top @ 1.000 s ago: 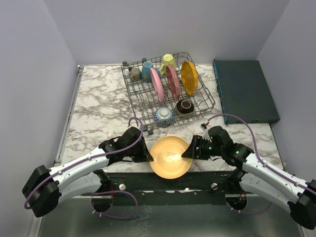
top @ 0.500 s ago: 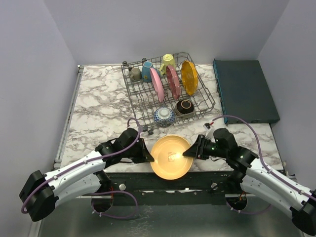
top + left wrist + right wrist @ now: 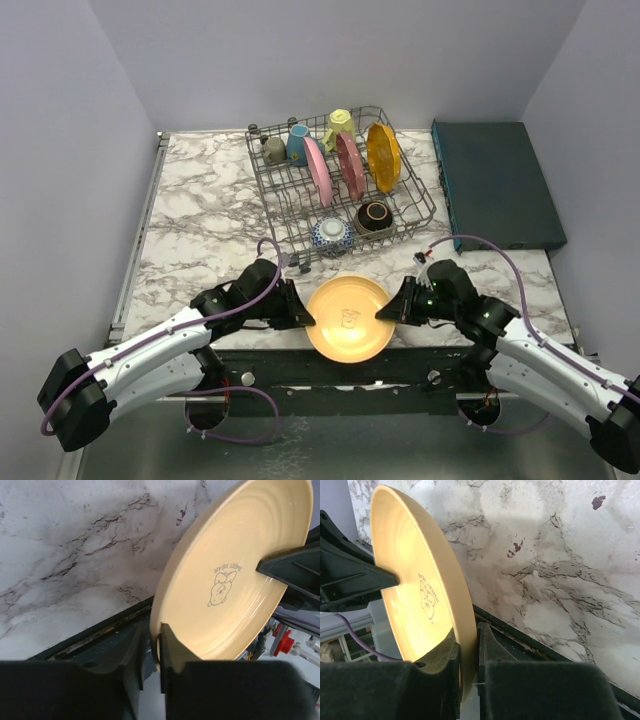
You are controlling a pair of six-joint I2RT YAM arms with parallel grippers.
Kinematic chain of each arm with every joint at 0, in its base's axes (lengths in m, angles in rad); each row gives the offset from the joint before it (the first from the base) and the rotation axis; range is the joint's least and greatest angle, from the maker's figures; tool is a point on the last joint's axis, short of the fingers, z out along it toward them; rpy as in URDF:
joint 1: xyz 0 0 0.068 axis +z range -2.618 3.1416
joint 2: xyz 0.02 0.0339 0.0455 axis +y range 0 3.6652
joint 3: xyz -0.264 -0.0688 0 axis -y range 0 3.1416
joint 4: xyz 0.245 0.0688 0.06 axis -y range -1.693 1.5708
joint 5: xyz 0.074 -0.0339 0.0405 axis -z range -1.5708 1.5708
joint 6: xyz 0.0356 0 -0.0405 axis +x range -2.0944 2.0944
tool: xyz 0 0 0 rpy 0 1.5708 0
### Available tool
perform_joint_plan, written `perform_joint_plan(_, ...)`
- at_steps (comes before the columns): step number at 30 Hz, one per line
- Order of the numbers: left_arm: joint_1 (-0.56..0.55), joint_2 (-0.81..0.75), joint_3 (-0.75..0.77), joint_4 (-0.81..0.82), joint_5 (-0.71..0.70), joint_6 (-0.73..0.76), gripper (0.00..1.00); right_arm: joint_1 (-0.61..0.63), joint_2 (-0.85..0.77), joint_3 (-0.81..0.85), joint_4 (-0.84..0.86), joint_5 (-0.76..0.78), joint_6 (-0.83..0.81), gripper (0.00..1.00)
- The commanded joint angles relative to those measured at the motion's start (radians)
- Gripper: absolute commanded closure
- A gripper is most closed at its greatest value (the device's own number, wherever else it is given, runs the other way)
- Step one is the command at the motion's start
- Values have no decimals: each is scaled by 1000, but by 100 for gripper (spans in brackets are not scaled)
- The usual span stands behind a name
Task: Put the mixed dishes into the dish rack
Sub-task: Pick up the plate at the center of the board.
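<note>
- We found the task well along: the grey wire dish rack [image 3: 283, 195] at the far middle of the white marbled bench [image 3: 200, 220] held two pink scalloped plates [image 3: 318, 170] and an orange scalloped plate [image 3: 382, 155] standing on edge. It also held mugs along its far side and two small bowls at its near side.
- The piece in hand was a pale yellow round ceramic plate with a small bear print [image 3: 347, 318]. It was raised at the near edge of the bench between the two arms, well apart from the rack.
- The right gripper [image 3: 383, 314] had its jaws clenched on the plate's right rim; its wrist view showed the rim filling the gap between them.
- The left gripper [image 3: 308, 320] had the plate's left rim between its jaws. We could not tell whether they were gripping it or only straddling it.
- We judged this to be a pass of the plate from one arm to the other, with the carry to the rack not yet begun.
- The next move, as we read it, called for one arm alone to have a firm hold before the other drew clear. The plate would then go far toward the rack, turned on edge and lowered between free tines, clear of the plates already standing there.
</note>
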Motion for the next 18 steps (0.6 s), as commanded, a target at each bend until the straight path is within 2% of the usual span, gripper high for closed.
perform_joint_plan(1, -2, 2, 7, 23, -3, 1, 69, 1, 5, 74, 86, -33, 11, 100)
perform_joint_plan(3, -1, 1, 13, 19, -4, 7, 54, 1, 13, 89, 70, -19, -7, 100)
perform_joint_plan(6, -2, -1, 34, -3, -18, 26, 42, 0, 31, 127, 33, 16, -42, 100)
perform_joint_plan(10, -2, -3, 80, -51, -59, 63, 32, 1, 68, 196, -27, 70, -103, 100)
perform_joint_plan(18, 4, -38, 176, -138, -154, 143, 20, 1, 169, 318, -85, 153, -205, 100)
